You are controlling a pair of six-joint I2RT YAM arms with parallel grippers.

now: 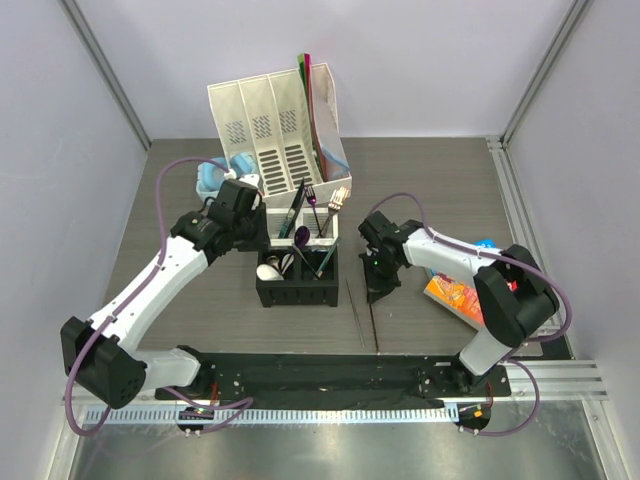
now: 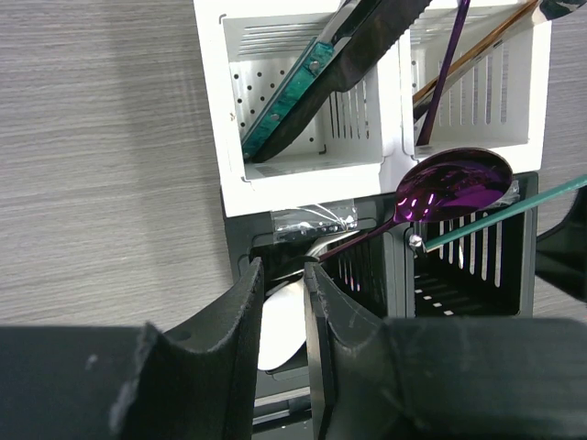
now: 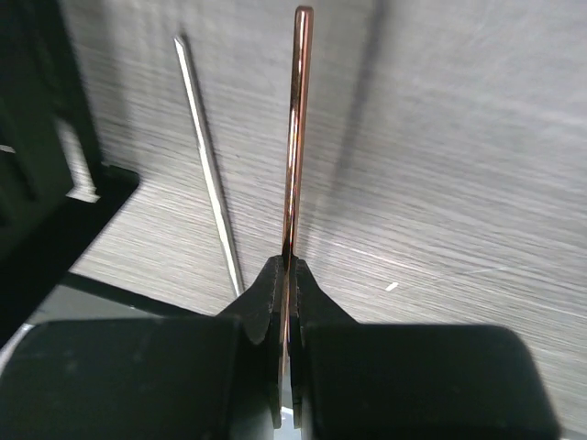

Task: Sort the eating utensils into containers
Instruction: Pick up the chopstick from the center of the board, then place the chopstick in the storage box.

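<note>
Right of centre, the right gripper (image 1: 378, 293) points down at the table (image 1: 430, 200), pinching a brown chopstick (image 3: 295, 137); a second chopstick (image 3: 209, 183) lies just beside it. At centre stands the caddy (image 1: 297, 292) with a purple spoon (image 2: 454, 183) leaning across it. The left gripper (image 2: 282, 289) hangs over its left side, fingers slightly apart above a white spoon (image 2: 280, 335).

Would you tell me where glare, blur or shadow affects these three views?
Left wrist view: white glare spots on the purple spoon, and the left gripper near the lens is dark and soft. Right wrist view: a bright streak runs along the chopstick pinched in the right gripper; the black caddy at left is blurred. Top external view: evenly lit, sharp, only soft shadows.
</note>
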